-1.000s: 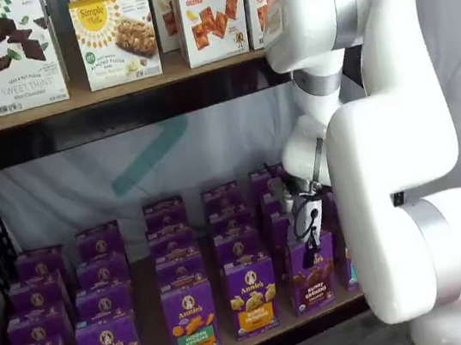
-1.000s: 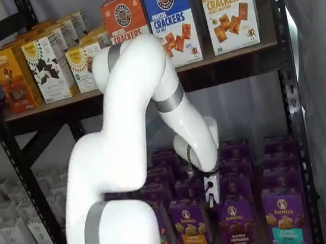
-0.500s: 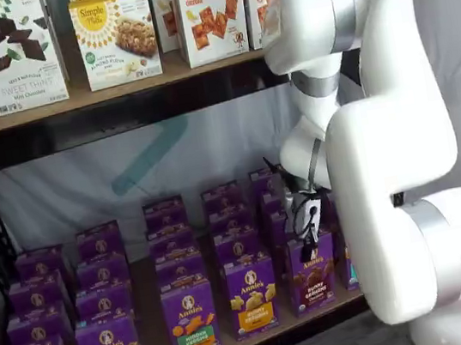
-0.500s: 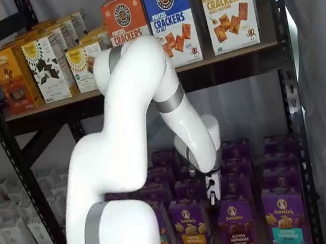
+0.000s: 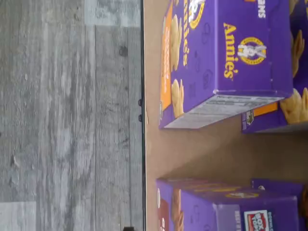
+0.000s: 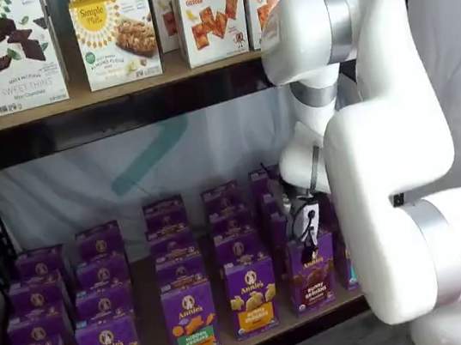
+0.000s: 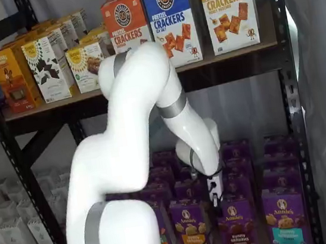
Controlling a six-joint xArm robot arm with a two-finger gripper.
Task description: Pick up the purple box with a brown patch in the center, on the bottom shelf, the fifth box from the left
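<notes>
The purple box (image 6: pixel 311 275) with dark brown cookies at its centre stands upright at the front of the bottom shelf (image 6: pixel 153 336). It shows in both shelf views (image 7: pixel 236 225). My gripper (image 6: pixel 306 227) hangs just above this box's top, its black fingers (image 7: pixel 215 198) pointing down. They stand apart with nothing between them, so the gripper is open. In the wrist view, the purple box (image 5: pixel 216 209) lies beside an orange-labelled carton (image 5: pixel 216 62) on the tan board.
Rows of purple Annie's cartons (image 6: pixel 190 317) fill the bottom shelf, close beside and behind the target. A teal-labelled carton (image 7: pixel 284 220) stands at its other side. Cracker boxes (image 6: pixel 211 10) line the upper board. My white arm (image 6: pixel 382 141) hides the shelf's right end.
The arm has leaned further toward the shelf. The gripper has sunk slightly toward the top of the purple box. Its fingers stay apart.
</notes>
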